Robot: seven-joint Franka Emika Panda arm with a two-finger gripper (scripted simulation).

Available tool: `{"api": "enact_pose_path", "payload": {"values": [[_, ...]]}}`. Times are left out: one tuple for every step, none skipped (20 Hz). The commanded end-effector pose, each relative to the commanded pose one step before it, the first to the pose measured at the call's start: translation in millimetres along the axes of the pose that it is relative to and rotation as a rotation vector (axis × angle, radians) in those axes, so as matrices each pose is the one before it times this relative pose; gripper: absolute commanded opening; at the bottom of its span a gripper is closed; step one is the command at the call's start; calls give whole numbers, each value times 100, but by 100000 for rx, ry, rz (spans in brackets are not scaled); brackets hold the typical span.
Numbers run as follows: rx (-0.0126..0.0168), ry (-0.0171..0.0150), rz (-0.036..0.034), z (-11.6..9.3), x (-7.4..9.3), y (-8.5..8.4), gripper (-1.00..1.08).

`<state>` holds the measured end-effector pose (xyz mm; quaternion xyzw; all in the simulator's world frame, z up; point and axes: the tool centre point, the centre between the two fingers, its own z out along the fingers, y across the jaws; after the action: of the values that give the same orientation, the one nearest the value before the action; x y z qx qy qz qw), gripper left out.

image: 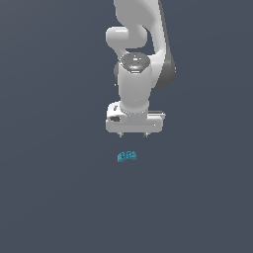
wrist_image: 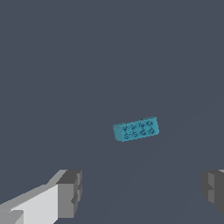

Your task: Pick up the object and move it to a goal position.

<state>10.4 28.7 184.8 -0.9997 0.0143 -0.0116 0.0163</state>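
Observation:
The object, a tiny teal-blue studded block (image: 127,156), lies on the dark grey floor, just in front of and below my gripper in the exterior view. In the wrist view the block (wrist_image: 136,129) lies studs up, slightly slanted, apart from both fingers. My gripper (image: 133,135) hangs pointing down from the white arm, above the block and not touching it. Its jaws stand wide apart and empty. One grey fingertip (wrist_image: 70,193) and the other (wrist_image: 213,190) show at the sides of the wrist view, with the block between them.
The white Panda arm (image: 141,44) rises behind the gripper to the top of the exterior view. The dark grey floor (image: 49,197) spreads flat on all sides. No goal marker shows.

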Motion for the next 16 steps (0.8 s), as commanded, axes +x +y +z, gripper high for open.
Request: {"api": "enact_pose_path", "payload": {"values": [[161, 36, 180, -18, 11, -16, 100], [-130, -53, -181, 23, -15, 26, 100], [-23, -7, -95, -3, -4, 12, 100], [9, 2, 48, 2, 2, -8, 100], [21, 1, 194, 12, 5, -7, 100], [24, -4, 344, 25, 8, 0, 100], [21, -11, 483, 38, 9, 4, 100], [19, -18, 617, 51, 11, 8, 100], [18, -24, 753, 63, 12, 9, 100], [17, -30, 889, 76, 14, 11, 100], [17, -35, 1026, 88, 16, 16, 100], [17, -39, 1140, 98, 18, 16, 100], [18, -42, 1244, 106, 20, 18, 100], [21, -44, 1365, 116, 22, 18, 100], [24, -48, 1502, 127, 25, 20, 100], [24, -51, 1620, 136, 27, 21, 100]]}}
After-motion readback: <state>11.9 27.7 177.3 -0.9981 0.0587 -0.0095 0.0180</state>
